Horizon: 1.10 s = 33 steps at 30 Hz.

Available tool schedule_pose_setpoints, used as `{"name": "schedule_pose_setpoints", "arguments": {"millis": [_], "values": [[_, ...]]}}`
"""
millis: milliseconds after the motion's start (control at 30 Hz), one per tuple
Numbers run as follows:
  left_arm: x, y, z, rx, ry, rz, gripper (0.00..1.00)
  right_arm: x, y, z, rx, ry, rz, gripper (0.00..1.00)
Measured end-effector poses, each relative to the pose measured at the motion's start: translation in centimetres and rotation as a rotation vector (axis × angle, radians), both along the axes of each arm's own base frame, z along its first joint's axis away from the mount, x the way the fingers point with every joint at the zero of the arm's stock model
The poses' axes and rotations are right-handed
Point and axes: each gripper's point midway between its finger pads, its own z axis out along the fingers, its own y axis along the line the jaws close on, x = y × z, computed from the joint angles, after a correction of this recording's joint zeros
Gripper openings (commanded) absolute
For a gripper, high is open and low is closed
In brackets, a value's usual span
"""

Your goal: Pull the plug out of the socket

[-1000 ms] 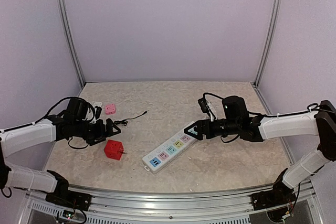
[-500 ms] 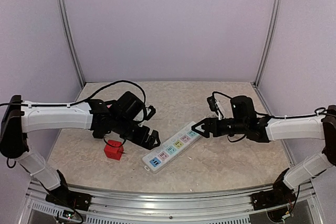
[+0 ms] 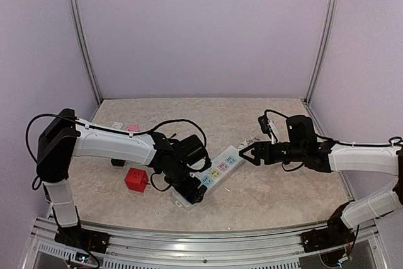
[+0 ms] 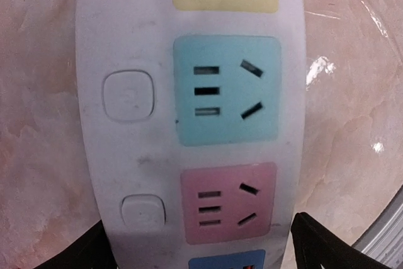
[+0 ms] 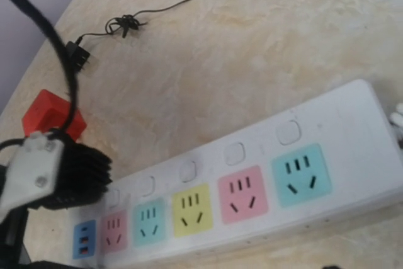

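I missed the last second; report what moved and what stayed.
The left gripper swung right from beside the red cube to the power strip's near end, open jaws straddling it. The right gripper backed rightward off the strip's far end, open. Nothing was gripped or released. Strip and cube stayed put.

Lab robot cell: plain lilac walls (image 3: 201,29) and aluminium posts (image 3: 80,36) box in left gripper (image 3: 192,192) and right gripper (image 3: 244,154), marbled tabletop (image 3: 208,118) beneath them, aluminium rail (image 3: 201,234) in front of them carrying arm bases (image 3: 79,237).
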Motion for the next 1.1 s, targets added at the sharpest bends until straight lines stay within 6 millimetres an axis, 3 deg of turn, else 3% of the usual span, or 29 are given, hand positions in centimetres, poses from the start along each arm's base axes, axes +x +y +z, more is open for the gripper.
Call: {"name": "schedule_pose_setpoints", "arguments": {"millis": [133,267,400,667,767,933,1100], "values": [[0.5,-1.2,-0.7,0.017,0.012,-0.025,0.74,0.1,-0.6,-0.1,-0.006,0.001,-0.011,0.81],[2.1,-4.5,-0.4,-0.027,0.002,-0.041,0.65,0.1,-1.5,0.1,-0.007,0.001,-0.034,0.82],[4.1,-8.2,-0.2,-0.095,-0.006,0.006,0.74,0.5,-3.1,0.1,-0.027,0.003,-0.096,0.85],[7.2,-15.5,1.0,-0.319,0.009,0.116,0.91,1.0,-7.1,-1.9,-0.142,0.068,-0.278,0.96],[6.3,-17.4,1.8,-0.394,0.026,0.063,0.91,1.1,-7.9,-2.6,-0.175,0.086,-0.317,0.97],[2.8,-20.0,2.9,-0.486,0.064,-0.063,0.91,1.2,-8.5,-4.6,-0.227,0.136,-0.35,0.98],[0.7,-19.6,2.4,-0.505,0.098,-0.103,0.92,1.0,-9.3,-6.9,-0.289,0.208,-0.387,0.99]]}}
